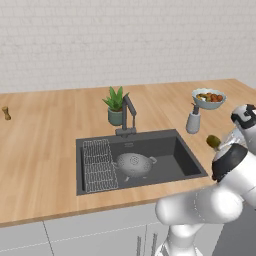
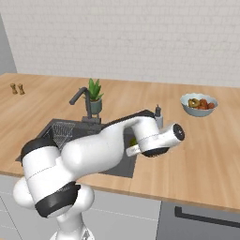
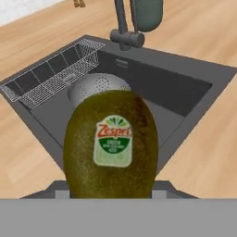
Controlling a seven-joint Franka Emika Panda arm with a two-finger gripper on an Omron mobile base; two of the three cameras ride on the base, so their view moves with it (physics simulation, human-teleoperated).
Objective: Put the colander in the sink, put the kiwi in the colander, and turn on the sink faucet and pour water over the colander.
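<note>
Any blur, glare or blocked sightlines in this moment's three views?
Hand view: the kiwi looms close and soft-edged, covering much of the colander. Right base view: the arm blocks most of the sink. Left base view: even light, no glare, colander sharp.

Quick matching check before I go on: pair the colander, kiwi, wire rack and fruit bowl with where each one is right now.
Things:
1. colander
2. kiwi
3. wire rack
4. fruit bowl

Places:
A. on the counter right of the sink
B. held in the gripper, above the counter
C. along the sink's left side
D. on the sink floor, beside the rack

Pairs: 1-D, 2-B, 3-C, 4-A
</note>
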